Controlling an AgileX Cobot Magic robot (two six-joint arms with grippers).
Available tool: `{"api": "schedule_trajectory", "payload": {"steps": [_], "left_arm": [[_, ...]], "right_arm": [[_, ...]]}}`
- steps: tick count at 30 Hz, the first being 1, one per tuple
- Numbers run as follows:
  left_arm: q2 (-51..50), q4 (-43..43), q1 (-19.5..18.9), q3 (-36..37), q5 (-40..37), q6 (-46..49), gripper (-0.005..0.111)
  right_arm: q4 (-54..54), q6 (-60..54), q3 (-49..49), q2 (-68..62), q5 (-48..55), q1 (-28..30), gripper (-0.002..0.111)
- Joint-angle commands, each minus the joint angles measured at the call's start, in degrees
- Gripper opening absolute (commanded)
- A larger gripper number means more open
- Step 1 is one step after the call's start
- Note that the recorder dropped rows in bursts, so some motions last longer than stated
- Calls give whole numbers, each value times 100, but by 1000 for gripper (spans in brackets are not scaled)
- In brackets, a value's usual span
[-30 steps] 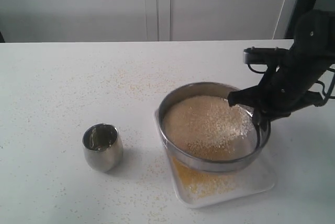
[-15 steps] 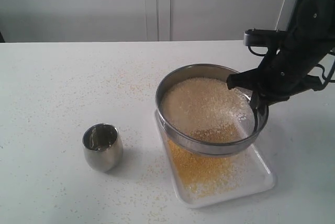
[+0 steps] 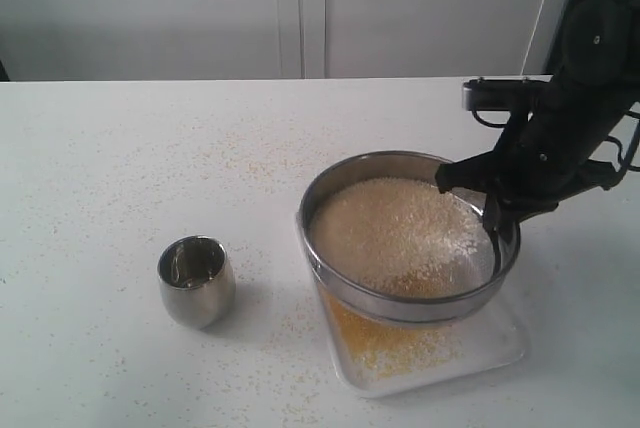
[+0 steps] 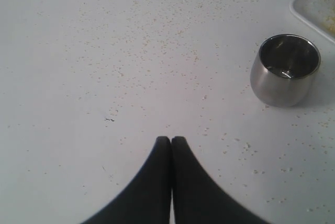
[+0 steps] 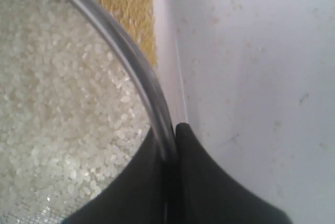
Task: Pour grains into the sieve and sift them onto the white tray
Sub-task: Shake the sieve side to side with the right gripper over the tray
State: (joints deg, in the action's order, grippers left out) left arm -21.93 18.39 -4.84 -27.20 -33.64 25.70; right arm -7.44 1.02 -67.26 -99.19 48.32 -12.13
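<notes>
On right half of white table (image 3: 120,148), over flat white rectangular tray (image 3: 500,343) w/ rounded corners & low rim: wide, shallow round steel sieve (image 3: 400,305) w/ fine mesh bottom, slightly tilted, covering most of tray; only near & right strips of tray exposed. Can't tell whether sieve bottom touching tray. Clamped at far-right rim by right gripper (image 3: 495,220): black jaws closed on the thin rim wall, one finger (image 5: 131,192) inside over the grains, other outside, rim running btwn them in right wrist view. Inside sieve: pale whitish rice-like grains (image 3: 385,228) spread over nearly all the mesh, w/ small yellowish patch at near edge. On tray under sieve's near side: layer of fine yellow meal (image 3: 385,345). Small rounded steel cup (image 3: 196,280) upright on table, left of tray & apart from it, mouth up, interior shiny. Sparse yellowish crumbs (image 3: 260,163) scattered over table, densest around tray & beyond it. In left wrist view: left gripper (image 4: 171,141) w/ black jaws pressed tight together, nothing btwn them, above bare table; cup well clear of fingertips, corner of tray just past cup.
</notes>
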Motion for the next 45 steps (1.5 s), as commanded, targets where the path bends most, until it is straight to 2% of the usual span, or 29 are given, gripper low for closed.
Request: {"api": "schedule_trajectory", "payload": {"steps": [1, 4, 9, 12, 14, 19, 25, 30, 38, 42, 45], "left_arm": [[30, 51, 37, 19, -54, -4, 0], [30, 51, 37, 19, -54, -4, 0], [30, 51, 37, 19, -54, -4, 0], [30, 51, 37, 19, -54, -4, 0], [30, 51, 37, 19, -54, -4, 0], [30, 51, 37, 19, -54, -4, 0], [30, 51, 37, 19, -54, -4, 0], [30, 51, 37, 19, -54, -4, 0], [30, 51, 37, 19, -54, -4, 0], [30, 51, 37, 19, -54, -4, 0], [30, 51, 37, 19, -54, -4, 0]], "right_arm": [[-86, 43, -250, -59, 204, 15, 0], [14, 43, -139, 30, 551, 15, 0], [-98, 65, -123, -56, -611, 15, 0], [-29, 65, -274, -30, 337, 15, 0], [62, 67, -188, 88, 600, 15, 0], [37, 67, -30, 24, -761, 15, 0], [262, 55, -62, 89, 398, 15, 0], [154, 65, 88, 6, -621, 15, 0], [208, 65, -20, 139, 211, 15, 0], [196, 65, -25, 0, -813, 15, 0], [207, 54, -147, -16, -80, 15, 0]]}}
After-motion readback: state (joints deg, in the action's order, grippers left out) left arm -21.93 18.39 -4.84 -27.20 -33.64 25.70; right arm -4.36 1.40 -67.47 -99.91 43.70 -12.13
